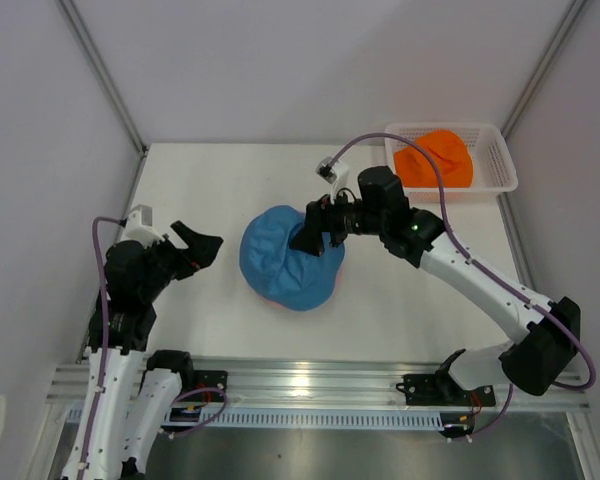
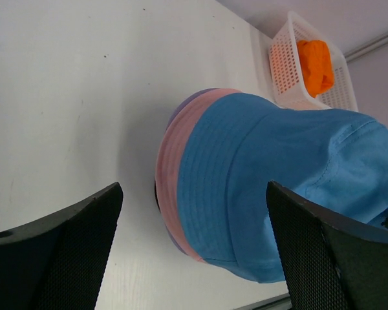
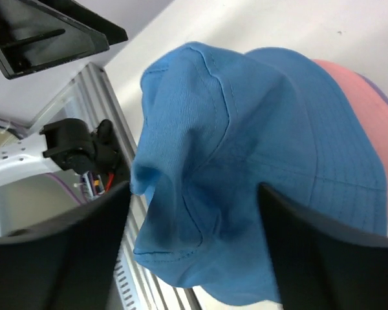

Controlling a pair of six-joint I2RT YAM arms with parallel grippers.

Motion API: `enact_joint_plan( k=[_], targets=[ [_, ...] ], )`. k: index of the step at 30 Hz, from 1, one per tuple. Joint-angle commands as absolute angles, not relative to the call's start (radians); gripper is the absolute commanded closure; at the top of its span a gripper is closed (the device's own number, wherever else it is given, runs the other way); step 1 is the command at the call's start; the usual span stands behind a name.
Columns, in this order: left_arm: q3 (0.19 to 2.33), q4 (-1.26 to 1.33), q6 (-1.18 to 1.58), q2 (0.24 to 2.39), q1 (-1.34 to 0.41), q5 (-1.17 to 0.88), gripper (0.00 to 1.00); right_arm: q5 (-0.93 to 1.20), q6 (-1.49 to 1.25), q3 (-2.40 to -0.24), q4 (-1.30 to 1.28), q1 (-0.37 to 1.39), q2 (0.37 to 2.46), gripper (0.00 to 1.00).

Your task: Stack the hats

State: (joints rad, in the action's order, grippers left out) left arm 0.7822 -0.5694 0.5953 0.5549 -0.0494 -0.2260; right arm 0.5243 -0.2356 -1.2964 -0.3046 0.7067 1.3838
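The blue hat lies on top of the pink hat and the lavender hat in the middle of the table; only their rims show. The blue hat fills the right wrist view and shows in the left wrist view. The orange hat lies in the white basket. My right gripper is open, its jaws spread just over the blue hat's right side. My left gripper is open and empty, left of the stack.
The white mesh basket stands at the far right corner, also in the left wrist view. A metal rail runs along the table's near edge. Grey walls close in both sides.
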Motion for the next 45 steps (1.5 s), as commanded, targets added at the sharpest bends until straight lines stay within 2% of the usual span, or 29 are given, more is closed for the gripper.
enact_joint_plan(
  k=[1, 4, 11, 20, 28, 29, 30, 32, 42, 44, 45],
  targets=[
    [0.712, -0.387, 0.714, 0.531, -0.048, -0.287, 0.06, 0.346, -0.158, -1.336, -0.344, 0.719, 1.293, 0.12],
    [0.652, -0.295, 0.764, 0.532, -0.048, -0.324, 0.09, 0.301, -0.216, -1.356, -0.31, 0.669, 1.229, 0.0],
    [0.562, -0.172, 0.825, 0.538, -0.048, -0.387, 0.15, 0.356, -0.371, -1.281, -0.221, 0.433, 1.195, 0.01],
    [0.523, -0.169, 0.804, 0.543, -0.049, -0.413, 0.14, 0.508, -0.491, -1.054, -0.045, 0.39, 1.296, 0.17],
    [0.517, -0.182, 0.792, 0.563, -0.049, -0.417, 0.14, 0.592, -0.566, -1.022, 0.037, 0.393, 1.342, 0.3],
    [0.517, -0.183, 0.792, 0.564, -0.049, -0.416, 0.14, 0.604, -0.577, -1.019, 0.055, 0.394, 1.347, 0.32],
    [0.512, -0.186, 0.79, 0.566, -0.049, -0.416, 0.15, 0.621, -0.587, -1.009, 0.067, 0.397, 1.354, 0.4],
    [0.503, -0.184, 0.787, 0.566, -0.049, -0.416, 0.15, 0.652, -0.62, -0.997, 0.109, 0.397, 1.361, 0.43],
    [0.497, -0.17, 0.781, 0.577, -0.049, -0.437, 0.15, 0.655, -0.649, -0.965, 0.114, 0.425, 1.35, 0.43],
    [0.497, -0.164, 0.782, 0.578, -0.049, -0.442, 0.15, 0.66, -0.649, -0.966, 0.112, 0.431, 1.35, 0.49],
    [0.495, -0.161, 0.788, 0.578, -0.049, -0.449, 0.15, 0.661, -0.647, -0.968, 0.11, 0.434, 1.351, 0.58]
  ],
)
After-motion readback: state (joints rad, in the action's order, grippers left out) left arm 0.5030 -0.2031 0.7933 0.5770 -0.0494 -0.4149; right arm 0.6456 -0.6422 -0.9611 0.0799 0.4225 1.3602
